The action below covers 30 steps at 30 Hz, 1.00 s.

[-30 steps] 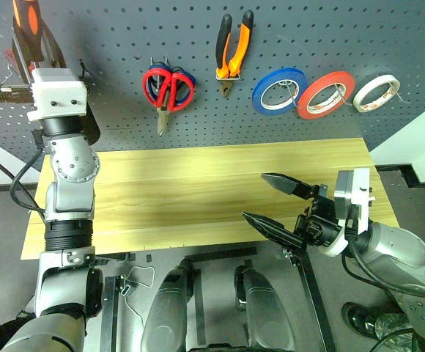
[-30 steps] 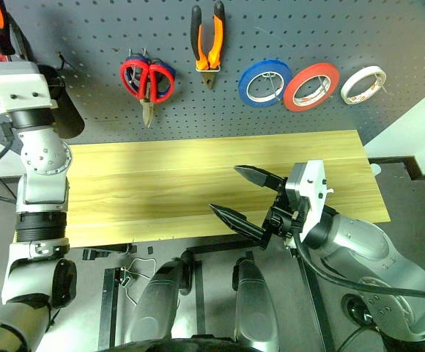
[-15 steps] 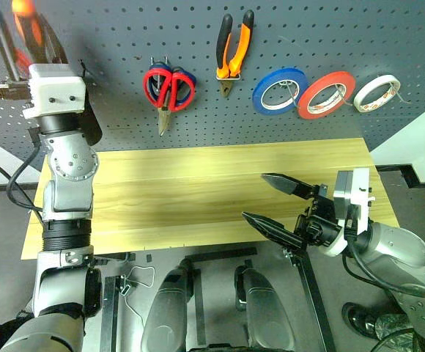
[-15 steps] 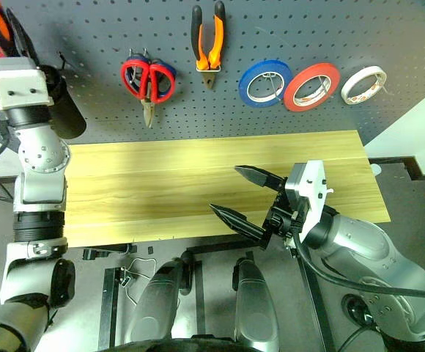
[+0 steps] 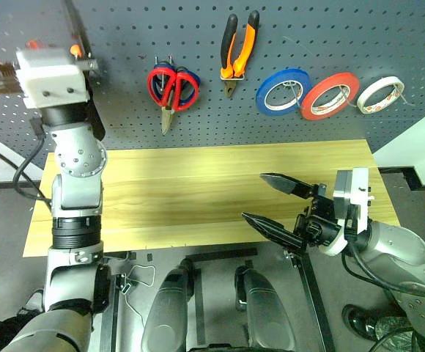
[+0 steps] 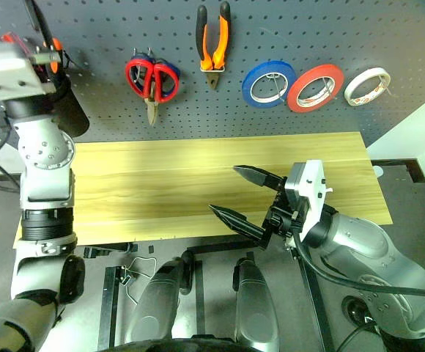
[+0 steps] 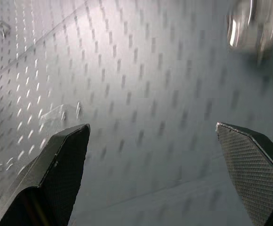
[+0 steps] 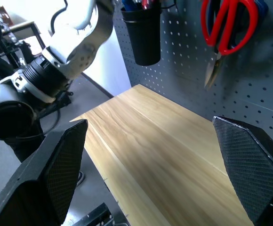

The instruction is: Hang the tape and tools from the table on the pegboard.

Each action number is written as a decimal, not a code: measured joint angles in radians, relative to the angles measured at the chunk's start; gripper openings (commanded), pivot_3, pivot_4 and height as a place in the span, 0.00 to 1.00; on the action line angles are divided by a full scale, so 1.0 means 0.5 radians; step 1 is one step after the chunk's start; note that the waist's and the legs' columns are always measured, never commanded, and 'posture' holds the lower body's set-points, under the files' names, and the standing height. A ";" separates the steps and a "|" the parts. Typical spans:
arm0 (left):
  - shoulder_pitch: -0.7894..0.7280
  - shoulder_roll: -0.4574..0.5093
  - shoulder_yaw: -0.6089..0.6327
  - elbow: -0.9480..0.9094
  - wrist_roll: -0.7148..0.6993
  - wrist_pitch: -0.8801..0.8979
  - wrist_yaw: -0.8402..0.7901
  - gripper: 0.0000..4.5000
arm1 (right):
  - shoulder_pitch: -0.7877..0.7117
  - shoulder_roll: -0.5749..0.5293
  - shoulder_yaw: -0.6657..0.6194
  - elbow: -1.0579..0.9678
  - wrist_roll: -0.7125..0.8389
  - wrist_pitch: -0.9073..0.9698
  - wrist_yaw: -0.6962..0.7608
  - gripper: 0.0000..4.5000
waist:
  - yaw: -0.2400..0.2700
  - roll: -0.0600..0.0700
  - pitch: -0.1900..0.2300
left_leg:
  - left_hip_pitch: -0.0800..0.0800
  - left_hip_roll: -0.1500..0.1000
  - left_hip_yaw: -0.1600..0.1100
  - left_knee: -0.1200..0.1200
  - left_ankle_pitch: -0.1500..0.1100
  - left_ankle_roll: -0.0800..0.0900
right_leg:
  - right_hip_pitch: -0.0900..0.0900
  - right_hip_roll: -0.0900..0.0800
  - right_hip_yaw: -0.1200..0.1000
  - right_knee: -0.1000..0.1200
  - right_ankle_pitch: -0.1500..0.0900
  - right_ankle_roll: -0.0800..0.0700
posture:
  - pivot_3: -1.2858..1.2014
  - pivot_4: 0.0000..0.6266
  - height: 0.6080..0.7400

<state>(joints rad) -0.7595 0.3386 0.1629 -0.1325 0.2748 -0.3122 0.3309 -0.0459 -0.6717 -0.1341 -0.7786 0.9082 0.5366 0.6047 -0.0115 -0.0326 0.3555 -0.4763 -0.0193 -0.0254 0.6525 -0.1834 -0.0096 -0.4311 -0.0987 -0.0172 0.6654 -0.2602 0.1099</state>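
Note:
On the dark grey pegboard (image 5: 117, 44) hang the red-handled scissors (image 5: 172, 86), the orange-and-black pliers (image 5: 238, 50) and, at the far right, the white tape (image 5: 378, 94). My left arm reaches up at the board's left end. In its wrist view my left gripper (image 7: 150, 128) is open against the holes with nothing between its fingers. A small orange bit (image 5: 73, 50) shows beside that wrist; I cannot tell what it is. My right gripper (image 5: 254, 196) hovers open and empty over the front right of the wooden table (image 5: 183, 183).
A blue tape roll (image 5: 280, 90) and a red-orange roll (image 5: 330, 95) hang between the pliers and the white tape. A black cup (image 8: 145, 37) with handles sticking out hangs on the board left of the scissors, just behind my left arm.
My left gripper opened and let go of the orange-and-black handle it held at the board's top left; the hand then drew up. The right arm stayed put.

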 measured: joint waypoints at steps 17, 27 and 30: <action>0.823 0.057 -0.728 -0.293 -1.177 1.278 -1.698 0.99 | 0.493 0.166 0.263 0.167 -0.660 -0.423 0.079 1.00 | -0.014 0.059 -0.469 | 0.074 0.040 0.012 -0.057 -0.005 -0.010 | 0.110 0.043 -0.022 -0.148 0.049 -0.026 | 0.52 0.00 0.80; 1.330 0.152 -0.836 0.714 -0.878 1.037 -1.874 0.99 | 0.712 0.566 0.412 0.754 -1.264 -0.756 -0.304 1.00 | 0.099 0.038 -0.580 | 0.121 0.077 0.112 -0.073 0.019 -0.048 | 0.167 0.027 -0.021 0.089 -0.244 -0.100 | 0.51 0.00 0.80; 1.409 0.168 -0.723 0.712 -0.923 1.014 -1.901 0.99 | 0.768 0.608 0.381 0.935 -1.317 -0.763 -0.377 1.00 | 0.061 0.043 -0.587 | 0.136 0.084 0.104 -0.076 -0.003 -0.032 | 0.218 0.033 -0.033 0.046 -0.243 -0.097 | 0.52 0.00 0.80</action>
<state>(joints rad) -0.0550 0.4225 -0.1984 0.2234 -0.1867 0.1948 -0.6195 0.3381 -0.3678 0.0564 -0.3111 0.2495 0.1549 0.4162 0.0192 -0.0108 0.0619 -0.4081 0.0227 0.0268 0.6146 -0.1847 -0.0258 -0.3221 -0.0821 -0.0337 0.6883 -0.3815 0.0615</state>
